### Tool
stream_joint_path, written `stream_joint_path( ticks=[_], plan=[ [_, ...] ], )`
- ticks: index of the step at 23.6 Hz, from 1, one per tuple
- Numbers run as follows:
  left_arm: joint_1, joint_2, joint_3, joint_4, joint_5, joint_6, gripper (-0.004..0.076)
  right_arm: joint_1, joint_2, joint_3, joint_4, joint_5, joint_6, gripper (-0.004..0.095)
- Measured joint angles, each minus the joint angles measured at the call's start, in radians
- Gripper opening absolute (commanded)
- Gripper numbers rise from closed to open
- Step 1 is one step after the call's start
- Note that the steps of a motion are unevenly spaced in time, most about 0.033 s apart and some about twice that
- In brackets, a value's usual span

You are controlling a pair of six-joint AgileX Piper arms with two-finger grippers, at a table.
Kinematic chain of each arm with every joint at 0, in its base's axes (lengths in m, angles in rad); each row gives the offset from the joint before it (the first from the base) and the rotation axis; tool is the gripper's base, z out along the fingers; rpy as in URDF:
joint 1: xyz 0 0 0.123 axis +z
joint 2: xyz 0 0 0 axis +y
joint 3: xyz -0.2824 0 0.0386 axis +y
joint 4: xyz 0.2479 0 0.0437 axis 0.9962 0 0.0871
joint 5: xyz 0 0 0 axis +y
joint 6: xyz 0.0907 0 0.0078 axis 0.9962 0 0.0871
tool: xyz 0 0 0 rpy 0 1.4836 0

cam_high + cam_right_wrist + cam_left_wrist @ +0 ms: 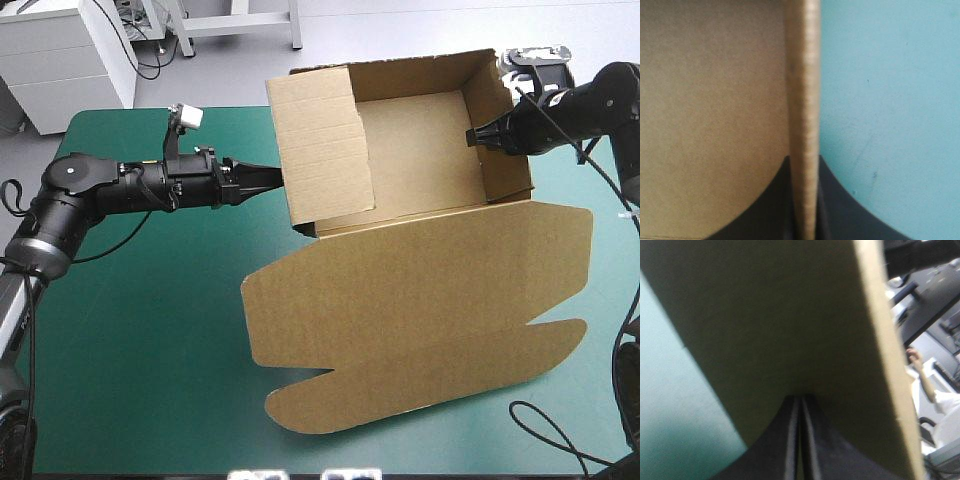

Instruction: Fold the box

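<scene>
While the right gripper pinches the box at upper right, the left gripper, fingers pressed together, touches its left flap.

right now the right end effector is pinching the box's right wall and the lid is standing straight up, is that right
Not quite. The right end effector does pinch the right wall of the box, but the lid is not standing up. The high view shows it hanging open above the teal-green cover, toward the near edge.
</scene>
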Motion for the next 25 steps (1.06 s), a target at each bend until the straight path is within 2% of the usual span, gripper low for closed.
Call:
stream_joint_path(
  ticks=[5, 11, 13, 16, 17, 21, 23, 25],
  plan=[
    [0.0, 0.0, 0.0, -0.157, 0.036, 0.034, -0.0008, 0.0, 0.0, 0.0, -0.002, 0.0, 0.0, -0.0017],
    [0.0, 0.001, -0.022, -0.189, 0.058, 0.084, -0.0006, 0.0, 0.0, 0.0, -0.002, 0.0, 0.002, -0.0017],
    [0.0, 0.001, -0.052, -0.189, 0.062, 0.088, 0.0016, 0.0, 0.0, 0.0, -0.002, 0.0, 0.003, -0.0017],
    [0.0, 0.001, -0.112, -0.189, 0.065, 0.083, 0.0146, 0.0, 0.0, 0.0, -0.002, 0.0, 0.003, -0.0017],
    [0.0, 0.001, -0.129, -0.187, 0.066, 0.076, 0.0225, 0.0, 0.0, 0.0, -0.002, 0.0, 0.003, -0.0017],
    [0.0, 0.001, -0.185, -0.151, 0.069, 0.068, 0.0426, 0.0, 0.0, 0.0, -0.002, 0.0, 0.003, -0.0017],
    [0.0, 0.001, -0.207, -0.123, 0.074, 0.067, 0.0475, 0.0, 0.0, 0.0, -0.002, 0.0, 0.003, -0.0017],
    [0.0, 0.001, -0.229, -0.098, 0.077, 0.066, 0.0474, 0.0, 0.0, 0.0, -0.002, 0.0, 0.003, -0.0017]
  ],
)
